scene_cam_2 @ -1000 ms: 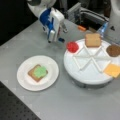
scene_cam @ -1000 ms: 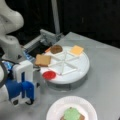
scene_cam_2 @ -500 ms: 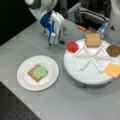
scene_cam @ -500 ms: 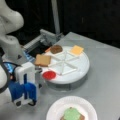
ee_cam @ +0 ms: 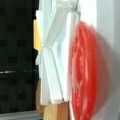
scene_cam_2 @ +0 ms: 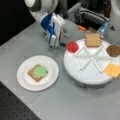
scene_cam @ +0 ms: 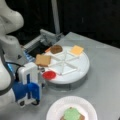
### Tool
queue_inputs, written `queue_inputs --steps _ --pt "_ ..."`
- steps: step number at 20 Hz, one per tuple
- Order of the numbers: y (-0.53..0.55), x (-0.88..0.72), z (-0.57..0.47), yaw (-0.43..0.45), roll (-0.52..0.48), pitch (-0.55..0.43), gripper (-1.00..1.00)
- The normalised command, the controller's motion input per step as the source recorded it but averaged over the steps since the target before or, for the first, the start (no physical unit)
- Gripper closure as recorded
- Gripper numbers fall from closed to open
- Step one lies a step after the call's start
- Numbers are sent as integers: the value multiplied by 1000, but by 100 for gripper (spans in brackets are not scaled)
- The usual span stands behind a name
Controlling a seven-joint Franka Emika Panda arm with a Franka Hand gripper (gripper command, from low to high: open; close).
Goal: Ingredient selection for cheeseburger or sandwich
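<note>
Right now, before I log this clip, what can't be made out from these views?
- Gripper: in both front views its open fingertips show beside the red round, but any contact with the red round is unclear.
- Sandwich: cut off by a front view's bottom edge.
- Wrist view: the red round fills the right side, blurred; the gripper does not show.

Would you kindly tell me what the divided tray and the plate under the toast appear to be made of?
The divided tray looks like smooth white plastic: crisp raised ribs and a slight sheen. The plate looks like matte white paper, thin with a shallow rim, though foam is possible. It holds toast topped with a green round.
</note>
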Motion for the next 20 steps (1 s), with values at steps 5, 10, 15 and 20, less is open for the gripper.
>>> queue_inputs --steps 5,10,15,20 --pt "-59 101 -168 -5 219 -200 -100" --pt "-58 93 -155 -20 195 -204 -100" --pt "-34 83 -161 -37 189 -199 -100" --pt "-8 53 -175 -59 185 -196 -100"
